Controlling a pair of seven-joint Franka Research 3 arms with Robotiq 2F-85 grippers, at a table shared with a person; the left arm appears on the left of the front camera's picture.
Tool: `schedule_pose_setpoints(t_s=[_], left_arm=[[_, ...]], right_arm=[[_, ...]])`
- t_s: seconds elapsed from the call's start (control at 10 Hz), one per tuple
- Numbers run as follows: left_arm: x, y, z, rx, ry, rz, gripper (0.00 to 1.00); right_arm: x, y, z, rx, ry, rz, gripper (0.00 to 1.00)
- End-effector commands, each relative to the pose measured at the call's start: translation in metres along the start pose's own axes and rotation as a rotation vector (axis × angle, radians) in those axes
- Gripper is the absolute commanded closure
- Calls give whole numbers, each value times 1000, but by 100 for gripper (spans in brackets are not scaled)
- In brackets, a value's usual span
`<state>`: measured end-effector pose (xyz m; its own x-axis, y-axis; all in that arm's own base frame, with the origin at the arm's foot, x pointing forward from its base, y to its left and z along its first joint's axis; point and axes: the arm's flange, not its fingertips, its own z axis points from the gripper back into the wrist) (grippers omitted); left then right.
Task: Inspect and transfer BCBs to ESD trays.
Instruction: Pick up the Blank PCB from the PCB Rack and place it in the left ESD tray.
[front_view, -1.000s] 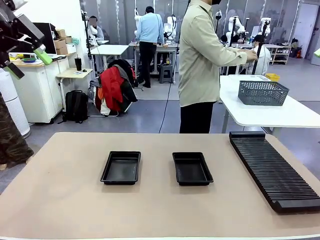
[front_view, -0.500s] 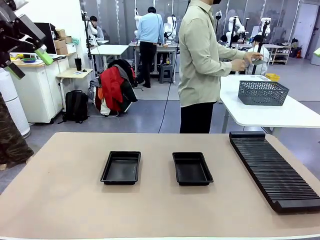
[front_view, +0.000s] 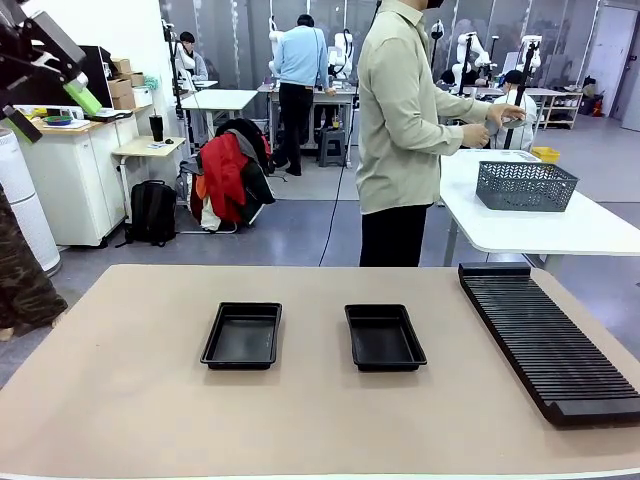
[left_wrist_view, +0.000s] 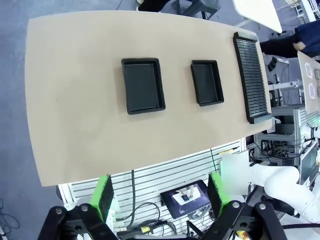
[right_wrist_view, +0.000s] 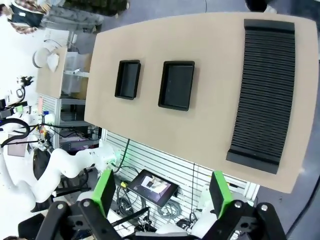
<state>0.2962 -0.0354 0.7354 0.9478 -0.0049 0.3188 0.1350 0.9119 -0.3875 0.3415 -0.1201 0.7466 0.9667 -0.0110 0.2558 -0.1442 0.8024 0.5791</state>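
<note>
The beige table (front_view: 120, 400) is seen spread across the lower half of the front view, from 8 o'clock round to 4 o'clock. A person (front_view: 400, 120) in a pale shirt is seen standing beyond its far edge at 12 to 1 o'clock, turned towards 3 o'clock. Both hands are raised over a white side table (front_view: 560, 228); what is held in them cannot be told. A long black ribbed rack (front_view: 550, 340) is laid along the beige table's edge at 3 to 4 o'clock, running from the far side to the near side. A grey mesh basket (front_view: 525, 185) is set on the white side table at 2 o'clock.

Two black trays are placed side by side near the table's middle, apart from each other and from the rack. The left ESD tray (front_view: 242, 336) is found towards 7 o'clock of centre and the right ESD tray (front_view: 384, 337) towards 5 o'clock, and a bare floor is shown in each.

The left gripper (front_view: 52, 110) is held high off the table at 10 o'clock, with its jaws spread wide and nothing between them. In the left wrist view the left gripper (left_wrist_view: 160, 196) is seen at 6 o'clock, with the trays well beyond it at 12 o'clock. In the right wrist view the right gripper (right_wrist_view: 161, 191) is likewise seen at 6 o'clock, its green pads wide apart with nothing between them, high above the table.
</note>
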Motion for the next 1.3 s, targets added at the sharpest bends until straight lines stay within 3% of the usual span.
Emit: schedule_pose_setpoints(t_s=[0.0, 1.2], left_arm=[[1, -8, 6, 49, 14, 25, 0], [8, -16, 3, 37, 11, -2, 0]], right_arm=[[-2, 0, 5, -36, -16, 7, 0], [-7, -10, 23, -48, -47, -33, 0]])
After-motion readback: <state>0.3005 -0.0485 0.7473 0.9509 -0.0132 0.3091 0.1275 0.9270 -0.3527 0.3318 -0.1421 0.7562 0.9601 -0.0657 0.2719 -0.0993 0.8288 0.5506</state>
